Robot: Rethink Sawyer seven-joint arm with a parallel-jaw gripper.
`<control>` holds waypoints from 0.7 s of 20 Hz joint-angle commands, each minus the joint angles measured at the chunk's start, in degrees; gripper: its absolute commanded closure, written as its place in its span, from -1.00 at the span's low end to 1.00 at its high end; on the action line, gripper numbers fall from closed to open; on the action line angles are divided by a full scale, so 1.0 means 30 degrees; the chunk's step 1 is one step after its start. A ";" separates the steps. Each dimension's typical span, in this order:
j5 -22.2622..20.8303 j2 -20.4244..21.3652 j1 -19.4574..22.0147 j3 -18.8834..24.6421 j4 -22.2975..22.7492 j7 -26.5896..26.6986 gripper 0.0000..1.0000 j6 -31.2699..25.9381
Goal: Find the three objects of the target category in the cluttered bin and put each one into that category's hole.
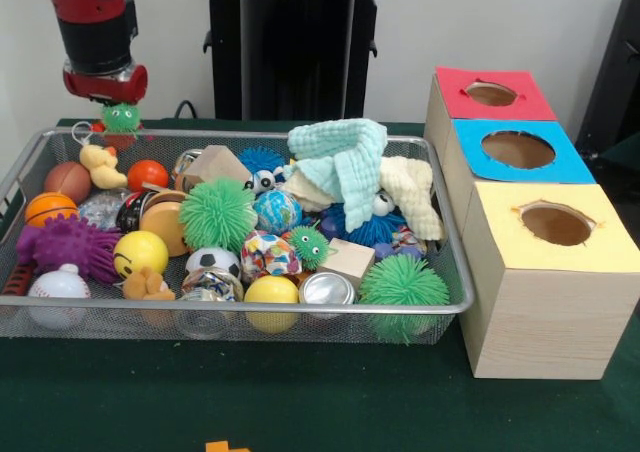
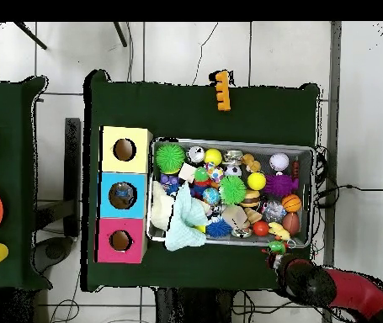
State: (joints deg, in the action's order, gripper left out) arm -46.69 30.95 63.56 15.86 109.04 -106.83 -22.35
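My gripper (image 1: 118,110) hangs over the far left corner of the wire bin (image 1: 300,310), shut on a small green spiky ball with eyes (image 1: 122,119) that sits just above the rim. In the overhead view the same ball (image 2: 276,246) shows at the bin's corner beside the gripper (image 2: 283,255). More spiky balls lie in the bin: a large green one (image 1: 217,213), another green one (image 1: 403,287) at the front right, a small green one (image 1: 310,246), a purple one (image 1: 70,245). Right of the bin stand three boxes with holes: red (image 1: 491,93), blue (image 1: 517,149), yellow (image 1: 556,223).
The bin also holds sports balls, a smiley ball (image 1: 140,253), cans (image 1: 327,289), wooden blocks and a mint cloth (image 1: 345,157) piled over a cream one. An orange piece (image 1: 228,446) lies on the green table in front of the bin.
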 commanded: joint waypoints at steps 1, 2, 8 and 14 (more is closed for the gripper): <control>-0.1152 -0.1031 -0.1490 0.0002 -0.1162 -0.0661 1.00 0.1542; -0.1073 -0.1044 -0.1388 0.0100 -0.1150 -0.0476 1.00 0.1384; -0.1290 -0.0508 -0.1238 -0.0177 -0.0640 -0.0176 1.00 0.1565; -0.1028 -0.0377 -0.0733 -0.0142 -0.0563 -0.0001 1.00 0.1644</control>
State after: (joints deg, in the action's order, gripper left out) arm -47.14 30.33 60.88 14.13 109.03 -106.83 -22.04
